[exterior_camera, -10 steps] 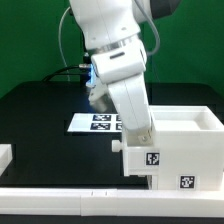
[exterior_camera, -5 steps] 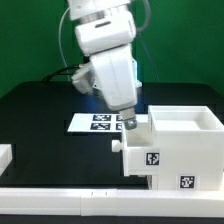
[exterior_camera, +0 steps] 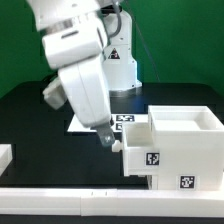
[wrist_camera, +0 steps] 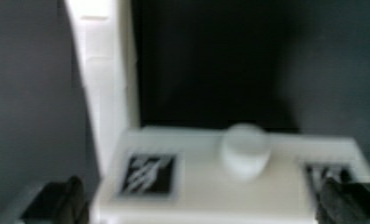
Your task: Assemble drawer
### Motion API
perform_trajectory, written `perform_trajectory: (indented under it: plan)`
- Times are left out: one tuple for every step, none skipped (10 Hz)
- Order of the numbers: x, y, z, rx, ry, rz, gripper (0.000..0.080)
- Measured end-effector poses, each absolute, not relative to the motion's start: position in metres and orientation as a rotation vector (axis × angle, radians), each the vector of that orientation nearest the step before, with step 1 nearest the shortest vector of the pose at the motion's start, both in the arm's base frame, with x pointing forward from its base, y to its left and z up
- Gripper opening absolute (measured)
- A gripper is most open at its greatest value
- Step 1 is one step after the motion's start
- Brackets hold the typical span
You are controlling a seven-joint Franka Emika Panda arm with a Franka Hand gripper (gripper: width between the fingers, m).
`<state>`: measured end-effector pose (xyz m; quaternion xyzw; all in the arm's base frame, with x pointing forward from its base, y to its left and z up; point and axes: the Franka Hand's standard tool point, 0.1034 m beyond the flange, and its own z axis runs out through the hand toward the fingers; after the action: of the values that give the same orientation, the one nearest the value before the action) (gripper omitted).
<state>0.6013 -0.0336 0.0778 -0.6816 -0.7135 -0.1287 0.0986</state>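
Hovering just beside tray box (exterior_camera: 150, 148) in casing (exterior_camera: 185, 150): gripper (exterior_camera: 108, 135), jaws open, grip empty.

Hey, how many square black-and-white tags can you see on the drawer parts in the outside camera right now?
2. One tag is on the front of the smaller tray box; the other tag sits lower on the large casing. The arm may hide more.
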Motion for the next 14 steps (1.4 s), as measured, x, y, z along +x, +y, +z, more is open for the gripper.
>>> perform_trajectory:
  plan:
    - [0.594, -0.026, 0.07, -2.023, -2.08, -0.367, 0.0649]
    - [0.593, -0.016, 0.068, -2.032, -2.084, -0.389, 0.0649]
    - [0.588, -0.007, 0.064, -2.044, -2.068, -0.392, 0.0649]
    - [0.585, 0.005, 0.065, -2.088, -2.009, -0.383, 0.0649]
    - [0.587, 0.019, 0.07, -2.106, -1.989, -0.388, 0.0649]
    - [0.588, 0.027, 0.073, -2.098, -1.997, -0.393, 0.0649]
    - [0.587, 0.026, 0.072, -2.108, -1.995, -0.402, 0.0649]
    - [0.586, 0.025, 0.071, -2.107, -1.994, -0.4, 0.0649]
    - [0.586, 0.022, 0.071, -2.111, -1.992, -0.401, 0.0649]
    - [0.587, 0.019, 0.071, -2.117, -1.988, -0.399, 0.0649]
    - [0.587, 0.015, 0.071, -2.123, -1.988, -0.399, 0.0649]
    - [0.587, 0.006, 0.073, -2.133, -1.992, -0.399, 0.0649]
    - [0.588, -0.002, 0.075, -2.147, -1.989, -0.399, 0.0649]
    - [0.588, -0.003, 0.077, -2.15, -1.99, -0.401, 0.0649]
